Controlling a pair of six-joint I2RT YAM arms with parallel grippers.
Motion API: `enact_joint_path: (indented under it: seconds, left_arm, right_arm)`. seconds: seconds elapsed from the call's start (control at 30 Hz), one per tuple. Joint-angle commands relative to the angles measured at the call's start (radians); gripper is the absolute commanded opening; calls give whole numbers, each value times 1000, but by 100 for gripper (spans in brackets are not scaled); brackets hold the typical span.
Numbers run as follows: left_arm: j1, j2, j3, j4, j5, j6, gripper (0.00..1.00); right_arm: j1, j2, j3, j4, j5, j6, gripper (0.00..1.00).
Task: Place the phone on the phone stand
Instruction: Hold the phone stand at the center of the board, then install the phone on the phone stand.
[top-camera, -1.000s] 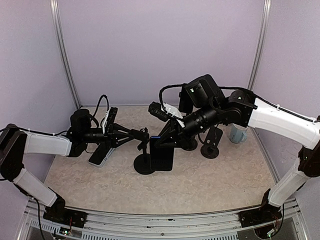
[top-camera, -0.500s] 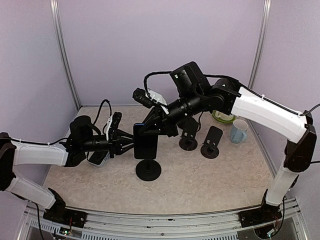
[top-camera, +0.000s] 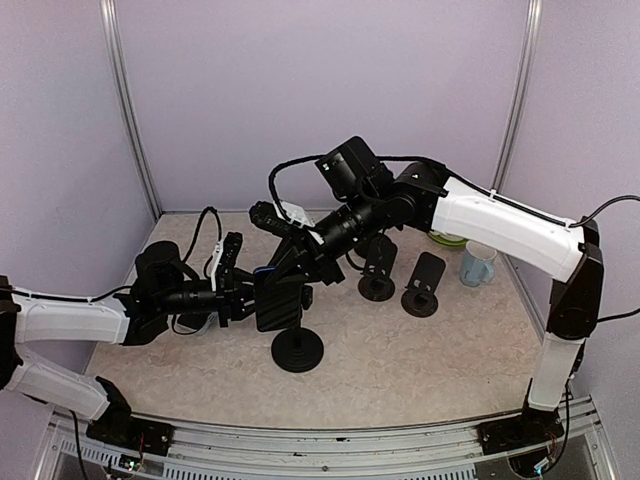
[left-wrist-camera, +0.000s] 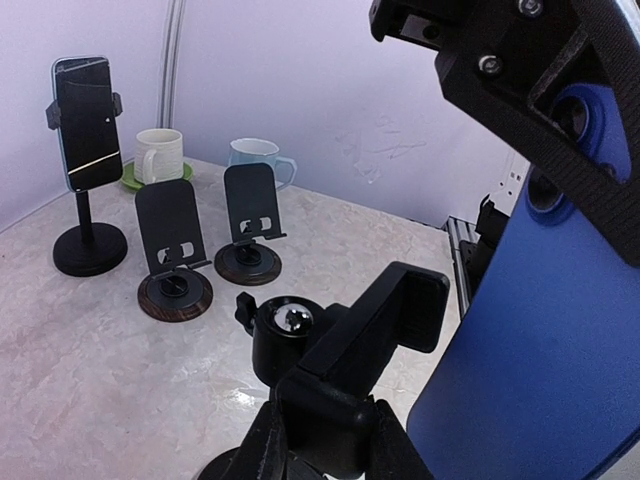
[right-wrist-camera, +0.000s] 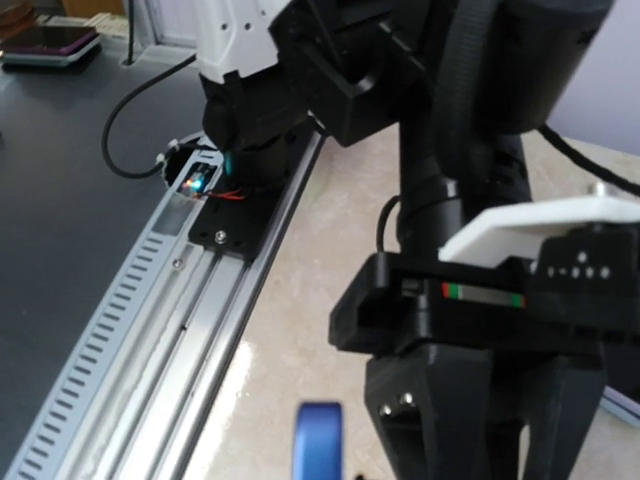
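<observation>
Two arms meet left of centre. Nearest, the phone stand (top-camera: 298, 350) rests on its round base, with bare surface (top-camera: 420, 380) between it and the front edge. Left gripper (top-camera: 243, 298): jaws clamped on the stand's cradle. Right gripper (top-camera: 292, 268): jaws clamped on the blue-backed phone (top-camera: 278, 304), held aloft just beside the cradle, not seated. Farther right are a small stand (top-camera: 377, 270), a second stand (top-camera: 425, 285) and a mug (top-camera: 478, 263) near the wall.

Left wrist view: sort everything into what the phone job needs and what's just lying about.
Job: blue phone; clamp stand beside it.
Lying about: pole stand holding dark phone; near low stand; far low stand; white mug on green saucer; blue mug.
</observation>
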Motion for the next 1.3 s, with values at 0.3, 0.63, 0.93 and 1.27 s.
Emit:
enact_joint_path:
  seconds: [0.3, 0.63, 0.93, 1.27]
  left_arm:
    - [-15, -65, -8, 33, 18, 14, 13]
    - [-20, -109, -26, 27, 5, 17, 13]
    - [-24, -187, -60, -5, -41, 16, 13]
    - [-28, -234, -82, -25, -99, 17, 13]
  right_arm:
    - [-66, 32, -6, 18, -115, -167, 0]
    - [-88, 84, 20, -81, -55, -152, 0]
    - [-134, 64, -23, -164, 32, -100, 0]
    - [-135, 79, -25, -245, 106, -80, 0]
